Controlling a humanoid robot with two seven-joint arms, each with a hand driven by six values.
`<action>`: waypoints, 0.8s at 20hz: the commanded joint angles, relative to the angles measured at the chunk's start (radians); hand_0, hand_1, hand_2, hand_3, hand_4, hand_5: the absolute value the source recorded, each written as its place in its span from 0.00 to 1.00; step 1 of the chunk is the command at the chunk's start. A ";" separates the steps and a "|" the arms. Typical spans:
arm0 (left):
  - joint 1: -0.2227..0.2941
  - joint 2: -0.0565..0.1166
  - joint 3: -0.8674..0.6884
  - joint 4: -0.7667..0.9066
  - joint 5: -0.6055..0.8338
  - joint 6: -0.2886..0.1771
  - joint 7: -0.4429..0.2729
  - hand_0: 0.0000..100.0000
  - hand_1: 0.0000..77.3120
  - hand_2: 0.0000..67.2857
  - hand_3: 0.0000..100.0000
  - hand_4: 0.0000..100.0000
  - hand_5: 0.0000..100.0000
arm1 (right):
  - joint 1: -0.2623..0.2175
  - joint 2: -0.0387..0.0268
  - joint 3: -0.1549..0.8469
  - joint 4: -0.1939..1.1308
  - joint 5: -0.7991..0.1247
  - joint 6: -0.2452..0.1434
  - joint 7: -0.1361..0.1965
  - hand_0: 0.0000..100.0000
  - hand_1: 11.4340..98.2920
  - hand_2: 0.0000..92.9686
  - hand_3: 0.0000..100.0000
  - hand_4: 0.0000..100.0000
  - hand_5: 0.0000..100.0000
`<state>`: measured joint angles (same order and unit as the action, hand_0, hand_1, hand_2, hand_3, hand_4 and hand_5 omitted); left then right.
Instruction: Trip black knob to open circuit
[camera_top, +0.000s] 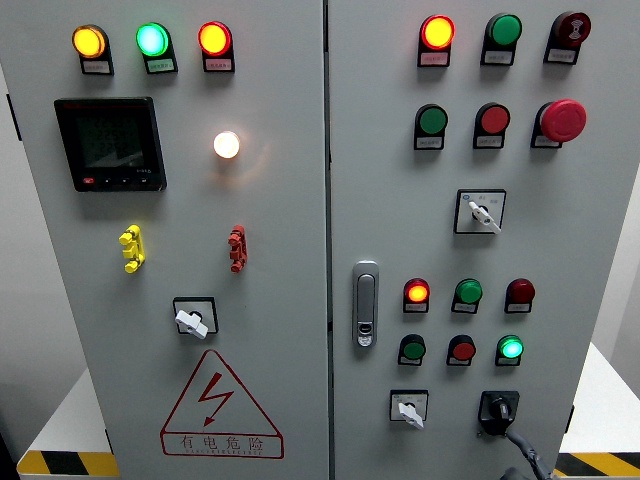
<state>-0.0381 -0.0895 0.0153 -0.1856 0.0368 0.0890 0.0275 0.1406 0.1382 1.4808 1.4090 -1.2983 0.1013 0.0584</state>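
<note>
The black knob (498, 409) sits on the right door of the grey cabinet (300, 420) near five o'clock, just right of a white-handled selector switch (408, 408) and below a lit green lamp (511, 348). A dark robot hand (527, 458) rises from the bottom edge toward it; whether its fingers grip the knob cannot be told, nor which arm it belongs to.

Single head view, facing a grey electrical cabinet (290, 240) nearly square-on and level, slightly tilted. Close in: two door panels fill the frame, seam just right of centre, cabinet top and bottom cropped. Slivers of floor with hazard striping (60, 462) at lower corners.
</note>
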 joint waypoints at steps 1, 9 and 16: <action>0.000 0.001 0.000 0.000 0.000 0.000 0.000 0.00 0.00 0.29 0.26 0.10 0.09 | -0.030 -0.0032 -0.002 0.024 -0.004 0.003 0.001 1.00 0.42 0.00 0.45 0.35 0.60; 0.000 0.001 0.000 0.000 0.000 0.000 0.000 0.00 0.00 0.29 0.26 0.10 0.09 | -0.059 -0.0062 -0.001 0.062 -0.012 0.003 0.006 1.00 0.42 0.03 0.29 0.22 0.39; 0.000 0.001 0.000 0.000 0.000 0.000 0.000 0.00 0.00 0.29 0.26 0.10 0.09 | -0.130 -0.0124 0.010 0.133 -0.025 0.003 0.008 1.00 0.41 0.04 0.26 0.19 0.34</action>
<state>-0.0384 -0.0890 0.0153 -0.1856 0.0368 0.0890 0.0275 0.0267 0.1266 1.4906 1.5281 -1.3230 0.1043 0.0658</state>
